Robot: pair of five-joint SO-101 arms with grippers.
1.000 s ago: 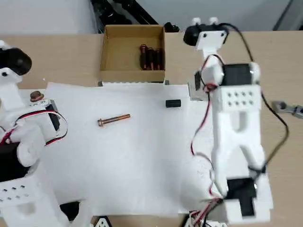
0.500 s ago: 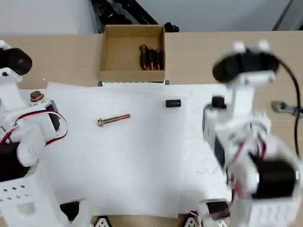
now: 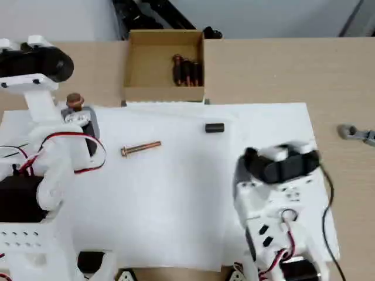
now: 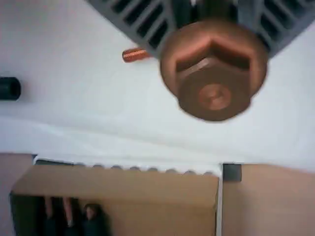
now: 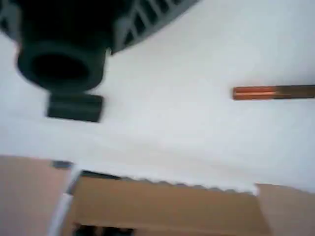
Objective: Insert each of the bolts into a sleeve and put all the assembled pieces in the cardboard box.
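Clamping copper hex-headed metal bolt (image 4: 214, 69) in left fingers (image 4: 140, 17), black tubular sleeve (image 5: 61, 66) in right fingers (image 5: 147, 19), with second copper bolt (image 3: 140, 148) loose on white paper sheet (image 3: 176, 199). Probably stiff, light, slick; best pinched mid-shank.

Wooden table (image 3: 263, 70) bears a white sheet (image 3: 176, 193) and cardboard box (image 3: 143, 70).

Probably a robotics lab bench: pale wooden table (image 3: 263, 70), white sheet (image 3: 176, 193), tangled black gear (image 3: 146, 14) along the far edge.
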